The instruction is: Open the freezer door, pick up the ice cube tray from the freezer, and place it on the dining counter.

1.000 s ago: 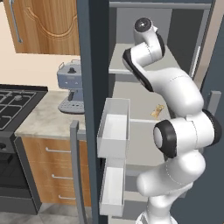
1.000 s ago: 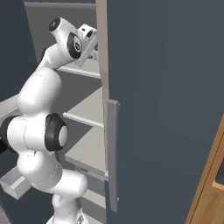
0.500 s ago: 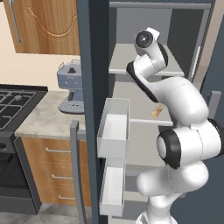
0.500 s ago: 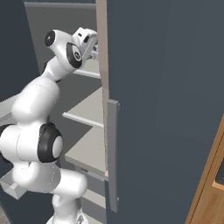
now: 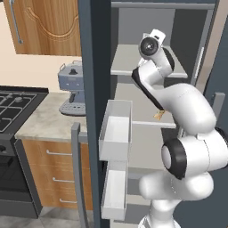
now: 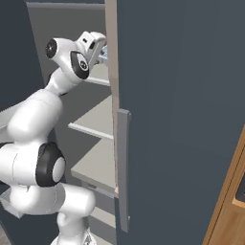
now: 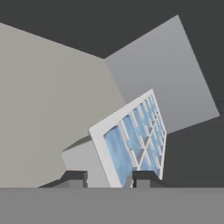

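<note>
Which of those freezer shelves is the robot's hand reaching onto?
The top shelf. The gripper sits just above it, at the ice cube tray, while the shelf below with the tan food piece lies under the arm's elbow.

The hand (image 7: 107, 178) sits deep on the upper freezer shelf (image 5: 127, 64), apparently hemmed by the plain grey door (image 6: 182, 115) at 3 o'clock and the freezer door's (image 5: 95, 80) bins (image 5: 115, 133) at 9.

It was a home kitchen: at the left of the frame a black gas stove (image 5: 15, 104) stood beside a marbled worktop (image 5: 42, 120) carrying a blue coffee machine (image 5: 71, 89), with wooden cabinets (image 5: 44, 26) above and an open freezer (image 5: 147, 67) at centre
</note>
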Controlling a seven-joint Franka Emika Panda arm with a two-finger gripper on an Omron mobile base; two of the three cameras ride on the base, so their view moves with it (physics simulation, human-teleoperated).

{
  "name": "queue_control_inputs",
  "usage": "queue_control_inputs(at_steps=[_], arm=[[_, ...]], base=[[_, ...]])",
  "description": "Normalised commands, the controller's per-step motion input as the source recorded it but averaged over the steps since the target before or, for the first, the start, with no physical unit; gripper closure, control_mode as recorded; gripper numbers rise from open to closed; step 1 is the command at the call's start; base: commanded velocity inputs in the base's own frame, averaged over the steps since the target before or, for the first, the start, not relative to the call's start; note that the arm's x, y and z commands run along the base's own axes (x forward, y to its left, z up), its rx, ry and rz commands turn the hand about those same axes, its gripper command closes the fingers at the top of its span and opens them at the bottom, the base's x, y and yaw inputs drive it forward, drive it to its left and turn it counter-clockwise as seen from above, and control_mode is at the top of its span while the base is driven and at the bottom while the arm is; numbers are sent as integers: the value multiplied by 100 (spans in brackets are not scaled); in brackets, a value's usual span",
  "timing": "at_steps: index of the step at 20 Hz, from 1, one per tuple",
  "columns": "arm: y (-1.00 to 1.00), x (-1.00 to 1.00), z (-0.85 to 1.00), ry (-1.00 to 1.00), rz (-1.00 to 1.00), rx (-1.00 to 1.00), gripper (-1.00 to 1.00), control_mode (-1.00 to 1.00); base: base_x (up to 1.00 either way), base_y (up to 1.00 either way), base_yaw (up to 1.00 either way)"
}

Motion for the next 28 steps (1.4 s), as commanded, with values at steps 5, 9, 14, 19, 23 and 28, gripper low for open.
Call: queue_control_inputs(at_steps=[5, 9, 14, 19, 23, 28], arm=[[4, -38, 10, 0, 0, -2, 100, -100], [12, -53, 1, 0, 0, -5, 100, -100], [17, -67, 0, 1, 0, -6, 100, -100], [14, -70, 1, 3, 0, -5, 100, -100], [7, -73, 2, 6, 0, -2, 100, -100], [12, -74, 0, 8, 0, -4, 100, -100]], base=[[0, 0, 0], [0, 0, 0], [0, 0, 0], [0, 0, 0], [0, 0, 0], [0, 0, 0]])
